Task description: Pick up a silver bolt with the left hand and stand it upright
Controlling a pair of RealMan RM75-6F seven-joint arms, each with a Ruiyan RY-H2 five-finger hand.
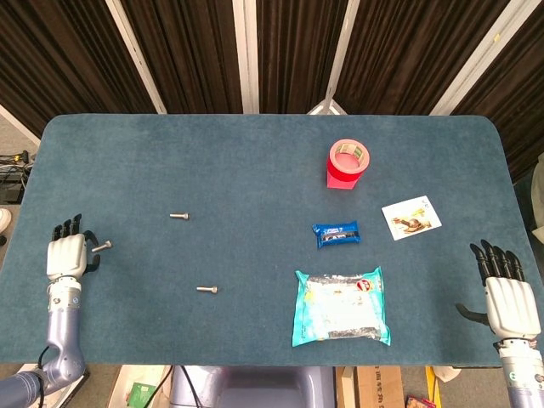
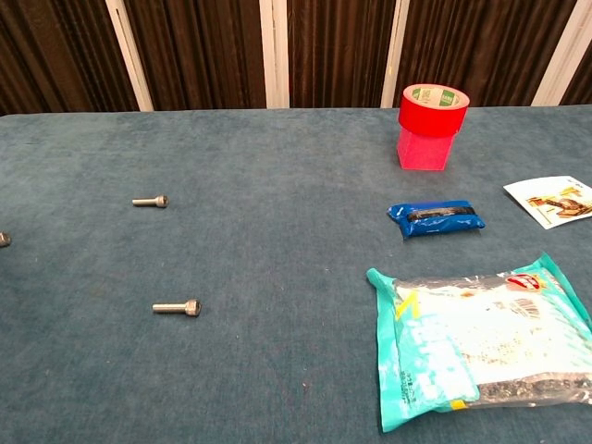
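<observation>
Three silver bolts lie flat on the blue table. One bolt [image 1: 102, 246] [image 2: 4, 240] is at the far left, right beside my left hand [image 1: 67, 257]. That hand rests near the left edge with its index finger curled towards the thumb and the other fingers straight, its thumb just below the bolt, and holds nothing. A second bolt [image 1: 178, 216] [image 2: 150, 201] lies further in, and a third bolt [image 1: 206, 290] [image 2: 177, 307] nearer the front. My right hand [image 1: 508, 297] is at the front right corner, fingers spread and empty. Neither hand shows in the chest view.
A red tape roll [image 1: 348, 163] [image 2: 432, 127] stands at the back right. A blue packet [image 1: 336, 234] [image 2: 437, 219], a teal snack bag [image 1: 341, 306] [image 2: 476, 339] and a picture card [image 1: 411, 218] [image 2: 553, 201] lie on the right half.
</observation>
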